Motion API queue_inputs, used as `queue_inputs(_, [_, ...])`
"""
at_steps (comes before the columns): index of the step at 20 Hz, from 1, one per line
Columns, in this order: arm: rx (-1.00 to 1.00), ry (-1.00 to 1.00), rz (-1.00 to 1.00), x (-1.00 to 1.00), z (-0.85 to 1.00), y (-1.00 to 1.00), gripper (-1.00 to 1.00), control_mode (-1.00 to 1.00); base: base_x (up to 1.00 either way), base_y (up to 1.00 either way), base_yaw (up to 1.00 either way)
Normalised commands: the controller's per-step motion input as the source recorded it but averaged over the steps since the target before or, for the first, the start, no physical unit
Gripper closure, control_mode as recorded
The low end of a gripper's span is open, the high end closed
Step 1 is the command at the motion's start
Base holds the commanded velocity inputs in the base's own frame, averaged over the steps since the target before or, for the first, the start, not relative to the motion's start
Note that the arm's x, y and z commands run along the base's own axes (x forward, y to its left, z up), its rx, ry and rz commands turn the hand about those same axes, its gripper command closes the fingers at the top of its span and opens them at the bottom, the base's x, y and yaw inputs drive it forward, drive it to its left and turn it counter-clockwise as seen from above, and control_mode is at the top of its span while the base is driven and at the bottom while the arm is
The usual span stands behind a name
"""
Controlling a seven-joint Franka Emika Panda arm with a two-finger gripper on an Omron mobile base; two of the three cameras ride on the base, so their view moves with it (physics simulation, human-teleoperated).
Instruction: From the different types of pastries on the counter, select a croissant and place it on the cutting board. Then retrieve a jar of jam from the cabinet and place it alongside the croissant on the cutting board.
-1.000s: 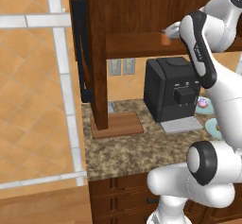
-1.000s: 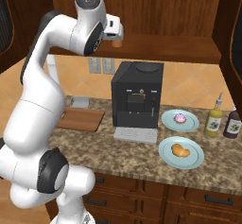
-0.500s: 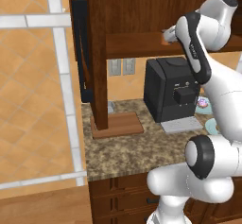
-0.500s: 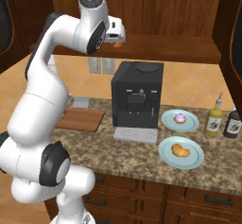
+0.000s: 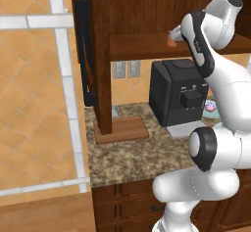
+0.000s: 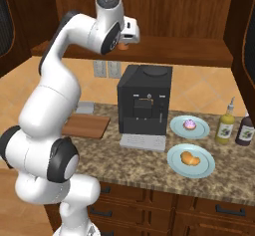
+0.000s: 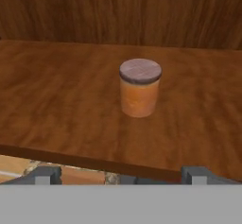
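Observation:
The jar of jam (image 7: 140, 88), a squat orange jar with a brown lid, stands upright on the cabinet shelf (image 7: 56, 100). My gripper (image 7: 121, 175) is open just in front of the shelf edge, and the jar lies ahead of it, apart from both fingertips (image 7: 43, 175). From the right base view the hand (image 6: 130, 31) hovers beside the jar (image 6: 122, 45). The croissant (image 6: 189, 158) lies on the near pale blue plate (image 6: 205, 166). A pinkish-purple pastry (image 6: 190, 125) sits on the far plate. The cutting board (image 6: 87, 126) rests bare on the counter (image 6: 149, 163), left of the coffee machine.
The black coffee machine (image 6: 144, 105) stands under the shelf, below my hand. A yellow-green bottle (image 6: 225, 126) and a dark bottle (image 6: 245, 130) stand at the counter's right end. The cabinet's black-edged door (image 5: 86, 55) hangs swung out at the left, above the board (image 5: 121, 128).
The hand has crept a little further toward the shelf and the jar. The jar, plates and board have stayed put.

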Motion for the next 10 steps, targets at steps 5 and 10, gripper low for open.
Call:
queue_inputs(5, [0.0, 0.0, 0.0, 0.15, 0.01, 0.0, -1.0, -1.0, 0.0, 0.0, 0.0])
queue_inputs(10, [0.0, 0.0, 0.0, 0.14, 0.0, 0.0, -1.0, -1.0, 0.0, 0.0, 0.0])
